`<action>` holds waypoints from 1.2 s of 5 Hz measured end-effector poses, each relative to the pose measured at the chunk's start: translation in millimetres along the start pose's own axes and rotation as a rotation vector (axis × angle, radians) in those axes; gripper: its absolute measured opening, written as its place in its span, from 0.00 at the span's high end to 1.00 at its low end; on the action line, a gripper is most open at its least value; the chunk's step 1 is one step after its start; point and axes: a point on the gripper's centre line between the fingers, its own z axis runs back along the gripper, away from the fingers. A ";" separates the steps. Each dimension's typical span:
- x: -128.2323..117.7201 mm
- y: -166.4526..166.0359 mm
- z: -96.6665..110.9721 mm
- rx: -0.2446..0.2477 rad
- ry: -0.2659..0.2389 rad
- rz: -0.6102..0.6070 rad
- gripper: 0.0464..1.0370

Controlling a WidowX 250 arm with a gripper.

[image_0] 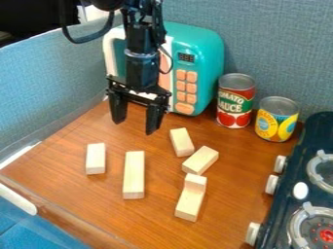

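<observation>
Wooden blocks lie scattered on the brown tabletop; I have my pincer hanging open near them, its fingers well apart; behind it stands a teal toy microwave; beside that, a red-and-green-labelled can, then a yellow-and-blue-labelled can, near the toy stove.
</observation>
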 end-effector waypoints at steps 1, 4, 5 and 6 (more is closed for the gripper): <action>-2.7 -2.3 -15.0 -0.009 0.042 0.014 0.04; -16.1 -8.1 -54.2 0.063 0.094 0.512 0.04; -8.1 -8.4 -80.2 0.079 0.113 0.479 0.04; -2.9 -6.6 -81.5 0.085 0.091 0.484 0.04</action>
